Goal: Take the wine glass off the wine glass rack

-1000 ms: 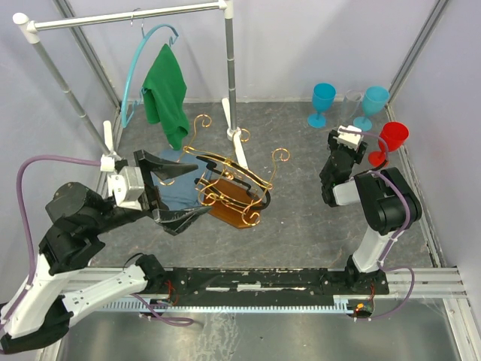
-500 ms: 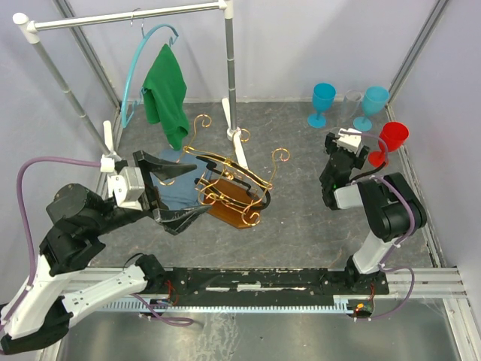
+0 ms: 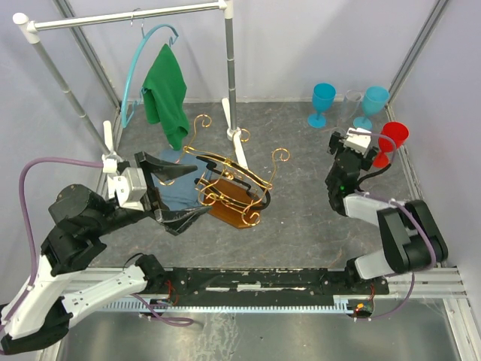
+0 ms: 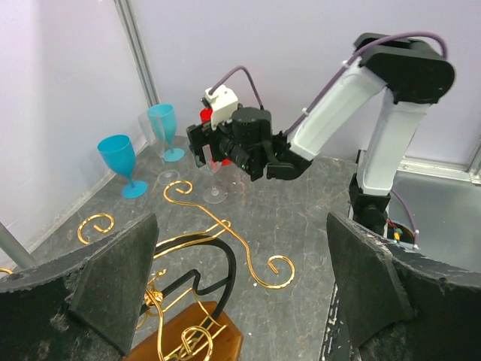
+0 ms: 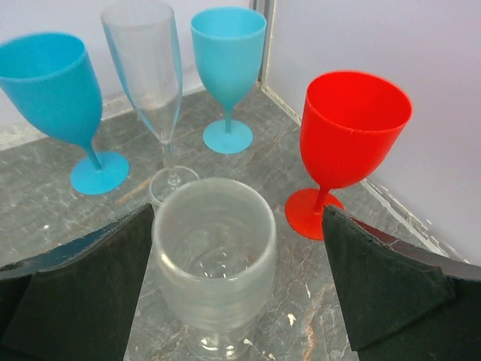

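Wine glass (image 5: 214,256) stands between the right gripper's (image 5: 237,216) spread fingers.

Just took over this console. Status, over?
Left pincer open, empty, at the rack. Right pincer open around the clear wine glass, upright, off the rack. Red goblet close beside it.

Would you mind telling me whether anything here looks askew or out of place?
The blue hanger on the clothes rail hangs steeply tilted, with the green cloth bunched on one arm.
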Tool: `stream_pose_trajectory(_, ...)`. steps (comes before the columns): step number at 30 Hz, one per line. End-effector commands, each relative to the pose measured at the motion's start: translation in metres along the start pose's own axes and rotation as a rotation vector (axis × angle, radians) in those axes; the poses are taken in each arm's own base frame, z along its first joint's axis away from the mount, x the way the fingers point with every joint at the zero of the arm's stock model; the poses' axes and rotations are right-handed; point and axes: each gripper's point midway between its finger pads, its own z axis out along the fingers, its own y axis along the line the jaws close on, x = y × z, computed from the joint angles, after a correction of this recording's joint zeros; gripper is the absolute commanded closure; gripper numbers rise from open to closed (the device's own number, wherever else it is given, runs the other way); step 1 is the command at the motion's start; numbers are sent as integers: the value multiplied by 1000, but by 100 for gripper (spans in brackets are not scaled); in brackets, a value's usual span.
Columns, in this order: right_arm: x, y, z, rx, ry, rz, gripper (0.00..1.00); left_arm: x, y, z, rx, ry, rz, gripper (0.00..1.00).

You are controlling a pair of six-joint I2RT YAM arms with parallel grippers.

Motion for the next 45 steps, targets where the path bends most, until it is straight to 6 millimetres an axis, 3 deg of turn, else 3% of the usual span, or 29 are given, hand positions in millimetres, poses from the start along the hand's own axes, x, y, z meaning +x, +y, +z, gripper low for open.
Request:
stream_pose_trajectory(1, -23, -4, -11, -35, 11, 22, 1, -9, 2, 1, -17, -36, -17, 1)
stream_pose_trajectory(11, -59, -16, -44, -152, 130, -8, 1, 5, 15, 6, -82, 18, -49, 1)
stream_pose_trajectory(15, -103, -23, -65, -233, 190, -11, 1, 24, 57, 7, -326, 104, -104, 1)
stream_pose_trajectory(17, -129, -17, -72, -298, 213, -2, 1, 37, 78, 10, -445, 163, -121, 1)
stream_pose_trajectory(21, -170, 14, -81, -472, 290, 6, 1, 66, 123, 19, -711, 312, -156, 1)
stream_pose_trajectory(25, -190, 46, -88, -624, 345, 35, 1, 81, 163, 17, -935, 366, -177, 1)
stream_pose_trajectory(29, -191, 73, -91, -716, 436, 67, 1, 87, 221, -16, -1082, 333, -308, 1)
stream_pose_trajectory(34, -194, 92, -92, -779, 503, 79, 1, 97, 265, -56, -1265, 375, -317, 1)
stream_pose_trajectory(38, -198, 95, -94, -794, 503, 98, 1, 93, 280, -72, -1339, 373, -302, 1)
stream_pose_trajectory(45, -195, 100, -97, -814, 532, 102, 1, 104, 279, -64, -1284, 377, -343, 1)
